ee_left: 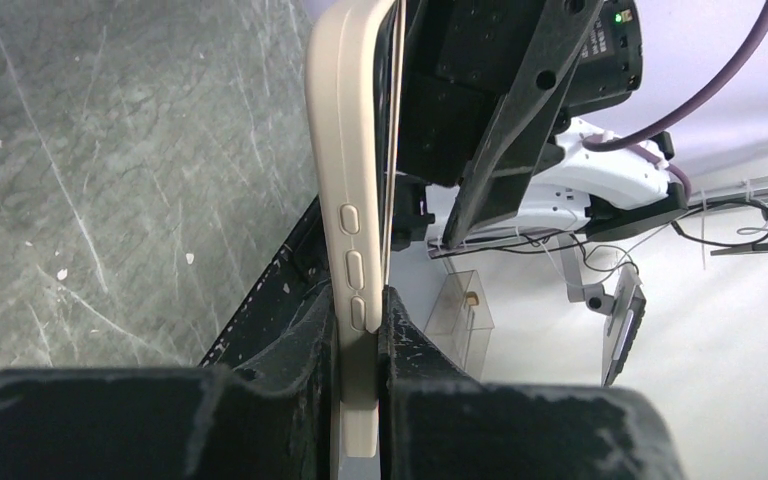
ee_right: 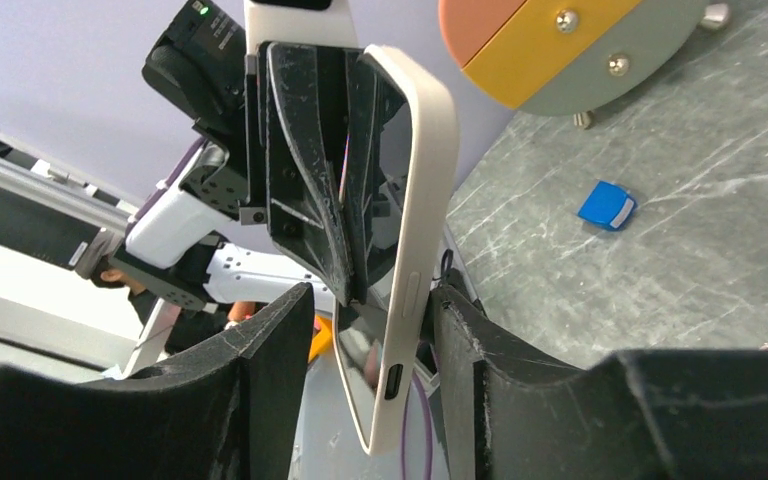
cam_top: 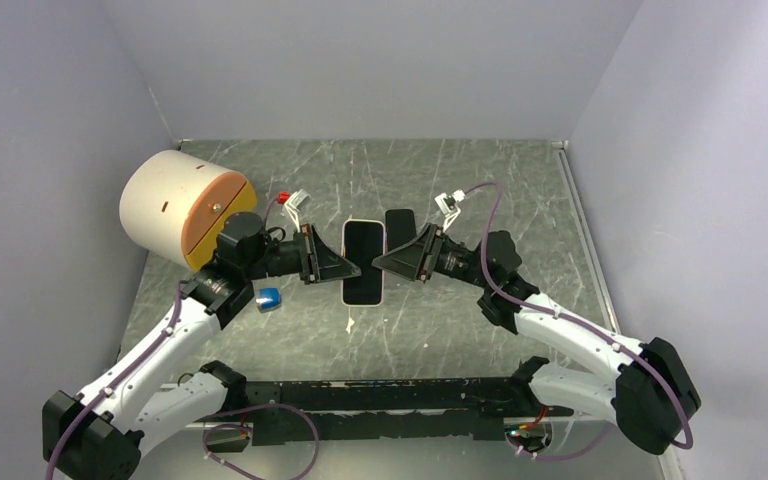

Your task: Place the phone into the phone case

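Out over the middle of the bench (cam_top: 480, 180), both arms meet at one object: the phone case (ee_left: 345, 150), pale beige, with the phone (cam_top: 364, 250) sitting in it, dark screen facing up toward the overhead camera. The left hand (cam_top: 352, 272) comes in from the left and is clenched on the case's long edge. In the left wrist view the two black fingers (ee_left: 300, 350) pinch it just below the row of side buttons, one pad against the beige back and the other against the screen side. A thin dark line of glass runs along the case's rim there, and whether the phone is seated all the way down, I cannot tell.

Across from it, the right hand (cam_top: 376, 262) reaches the opposite long edge. Its jaws are parted and straddle that edge. In the right wrist view one finger (ee_right: 460, 330) sits right against the case's back, while the other (ee_right: 270, 340) stands apart from the screen with a clear gap, so nothing is squeezed on this side.

Just beyond the case, a second black phone (cam_top: 398, 222) lies flat on the bench. Off to the left, a small blue object (cam_top: 268, 297) rests near the left arm, and a big beige drum with an orange face (cam_top: 175, 205) stands at the back left.
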You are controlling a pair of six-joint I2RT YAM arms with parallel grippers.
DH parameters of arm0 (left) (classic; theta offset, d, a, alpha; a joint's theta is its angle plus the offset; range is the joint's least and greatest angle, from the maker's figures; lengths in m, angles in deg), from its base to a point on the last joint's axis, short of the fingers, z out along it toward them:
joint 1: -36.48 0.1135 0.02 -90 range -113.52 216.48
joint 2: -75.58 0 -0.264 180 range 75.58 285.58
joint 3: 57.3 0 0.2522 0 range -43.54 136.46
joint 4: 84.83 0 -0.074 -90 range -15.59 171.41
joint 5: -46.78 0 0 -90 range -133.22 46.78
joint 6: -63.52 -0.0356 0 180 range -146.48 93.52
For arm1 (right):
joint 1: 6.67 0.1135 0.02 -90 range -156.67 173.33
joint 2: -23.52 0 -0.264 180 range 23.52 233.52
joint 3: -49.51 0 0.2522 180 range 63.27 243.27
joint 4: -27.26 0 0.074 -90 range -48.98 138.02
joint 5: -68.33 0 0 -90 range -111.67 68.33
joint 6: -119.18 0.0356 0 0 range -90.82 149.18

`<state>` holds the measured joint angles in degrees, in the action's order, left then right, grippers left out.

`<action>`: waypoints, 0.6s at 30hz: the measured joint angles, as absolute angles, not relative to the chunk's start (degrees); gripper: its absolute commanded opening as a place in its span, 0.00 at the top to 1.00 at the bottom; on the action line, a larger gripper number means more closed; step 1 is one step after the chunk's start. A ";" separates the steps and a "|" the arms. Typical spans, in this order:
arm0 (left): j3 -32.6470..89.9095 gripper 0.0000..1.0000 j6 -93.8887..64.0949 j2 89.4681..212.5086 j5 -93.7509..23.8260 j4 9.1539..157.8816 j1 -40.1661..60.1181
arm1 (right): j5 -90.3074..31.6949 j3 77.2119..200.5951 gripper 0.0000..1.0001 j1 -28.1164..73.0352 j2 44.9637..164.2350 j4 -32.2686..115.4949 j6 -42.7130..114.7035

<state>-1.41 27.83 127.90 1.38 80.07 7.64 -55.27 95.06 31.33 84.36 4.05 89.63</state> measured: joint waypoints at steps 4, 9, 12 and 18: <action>-1.41 0.97 28.79 127.90 1.05 81.69 7.64 | -55.23 95.04 0.58 32.80 84.53 3.28 89.63; -1.41 0.96 29.27 127.90 0.92 83.02 7.64 | -54.48 95.04 0.90 34.30 85.38 3.33 89.19; -1.39 0.81 28.83 127.61 1.24 83.02 7.74 | -54.31 95.02 1.00 34.26 85.52 3.04 90.11; 1.17 0.43 27.08 126.91 -2.19 75.74 7.72 | -54.86 95.02 1.00 34.76 85.54 3.04 88.47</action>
<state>1.17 27.08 126.91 -2.19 75.74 7.72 -54.86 95.02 34.76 85.54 3.04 88.47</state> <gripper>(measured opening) 0.468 0.098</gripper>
